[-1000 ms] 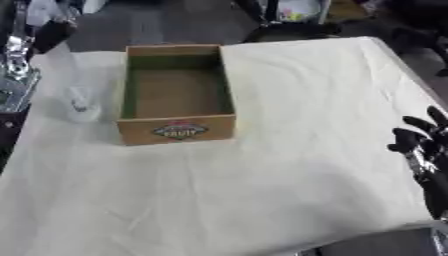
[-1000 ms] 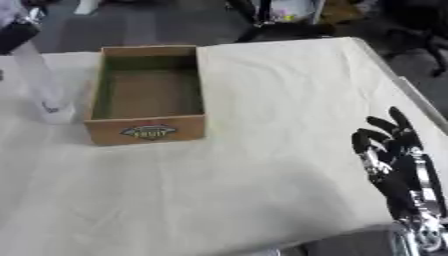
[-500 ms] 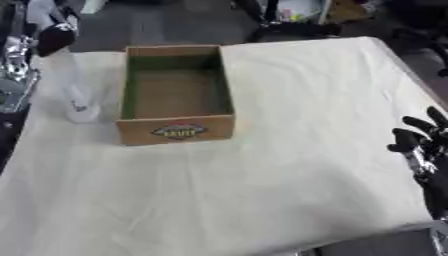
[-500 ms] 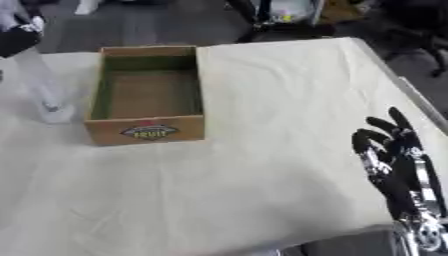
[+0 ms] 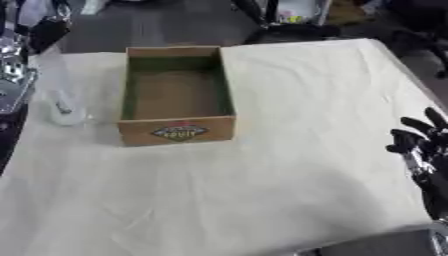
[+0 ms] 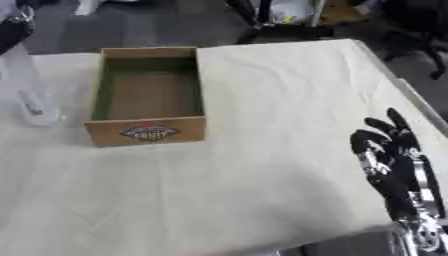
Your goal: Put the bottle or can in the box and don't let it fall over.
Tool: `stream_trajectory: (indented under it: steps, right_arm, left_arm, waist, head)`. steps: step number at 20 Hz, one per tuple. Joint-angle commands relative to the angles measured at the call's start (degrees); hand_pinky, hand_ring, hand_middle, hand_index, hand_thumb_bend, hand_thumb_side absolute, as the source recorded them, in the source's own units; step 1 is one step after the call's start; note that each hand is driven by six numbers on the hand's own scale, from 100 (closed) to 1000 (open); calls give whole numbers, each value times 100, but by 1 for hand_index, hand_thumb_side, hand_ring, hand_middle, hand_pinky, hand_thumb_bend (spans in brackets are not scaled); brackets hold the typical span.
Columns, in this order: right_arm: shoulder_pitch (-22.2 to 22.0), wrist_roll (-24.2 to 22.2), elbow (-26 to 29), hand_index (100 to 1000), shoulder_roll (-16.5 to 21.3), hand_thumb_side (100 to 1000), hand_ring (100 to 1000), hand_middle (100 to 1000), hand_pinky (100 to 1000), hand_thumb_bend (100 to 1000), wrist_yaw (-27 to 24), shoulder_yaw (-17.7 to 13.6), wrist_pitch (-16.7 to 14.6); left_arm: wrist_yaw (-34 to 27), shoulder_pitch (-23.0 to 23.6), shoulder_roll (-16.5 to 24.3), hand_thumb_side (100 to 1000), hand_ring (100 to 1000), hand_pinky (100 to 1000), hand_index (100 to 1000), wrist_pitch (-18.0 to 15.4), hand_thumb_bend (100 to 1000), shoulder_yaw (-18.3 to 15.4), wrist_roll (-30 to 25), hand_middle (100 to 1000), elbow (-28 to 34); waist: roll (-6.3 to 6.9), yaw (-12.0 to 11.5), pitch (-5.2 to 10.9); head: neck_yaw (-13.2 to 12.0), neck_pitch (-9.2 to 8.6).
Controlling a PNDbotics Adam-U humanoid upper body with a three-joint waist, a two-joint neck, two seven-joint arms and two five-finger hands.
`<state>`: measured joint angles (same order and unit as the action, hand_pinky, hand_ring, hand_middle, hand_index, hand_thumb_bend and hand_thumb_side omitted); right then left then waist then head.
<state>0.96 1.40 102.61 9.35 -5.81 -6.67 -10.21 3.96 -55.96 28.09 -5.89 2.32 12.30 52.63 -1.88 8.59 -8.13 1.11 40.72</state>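
Upright, the clear plastic bottle (image 6: 28, 90) stands at 9 o'clock beside the cardboard box (image 6: 149, 95) — its top hidden under the left hand (image 6: 12, 32), grip unreadable; right hand (image 6: 389, 155) idles, fingers spread.

A wide worktop (image 5: 289, 165) draped in creased cream cloth fills most of the view. Beyond its far edge lies dark grey floor (image 5: 149, 25), with black chair legs (image 6: 262, 22) and blurred, yellowish clutter (image 5: 293, 10) up top. Light is even, soft.
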Motion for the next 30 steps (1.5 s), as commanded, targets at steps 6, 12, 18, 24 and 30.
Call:
stream_trajectory:
  steps: [6, 12, 18, 24, 30]
  right_arm:
    - [9, 2, 61, 993, 138, 410, 769, 791, 644, 455, -5, -19, -6]
    - [4, -33, 51, 993, 129, 411, 769, 791, 645, 452, -8, 20, 0]
    - [18, -90, 39, 993, 102, 412, 770, 792, 645, 451, -33, 73, 0]
    - [23, -100, 30, 993, 90, 411, 770, 792, 646, 449, -54, 78, -5]
    - [33, -113, 25, 993, 84, 410, 770, 792, 646, 449, -58, 78, -8]
  left_arm:
    - [-981, -300, 320, 279, 368, 443, 454, -16, 100, 152, -130, 204, 1313]
    - [-1318, -460, -100, 277, 371, 449, 455, 127, 100, 584, -537, 205, 1680]
    - [-1000, -486, -628, 270, 374, 454, 457, 152, 100, 805, -807, 206, 1460]
    - [-1095, -373, -937, 209, 395, 473, 478, 117, 100, 921, -1014, 225, 1182]
    - [-1058, -48, -1032, 331, 560, 551, 669, 237, 140, 1080, -1484, 409, 942]
  waist:
    - [27, -45, 150]
    - [1, 34, 190]
    - [-52, 181, 182]
    - [-86, 269, 143]
    - [-87, 222, 123]
  head:
    - [26, -8]
    - [-39, 9]
    - [-101, -19]
    - [-107, -48]
    - [-58, -66]
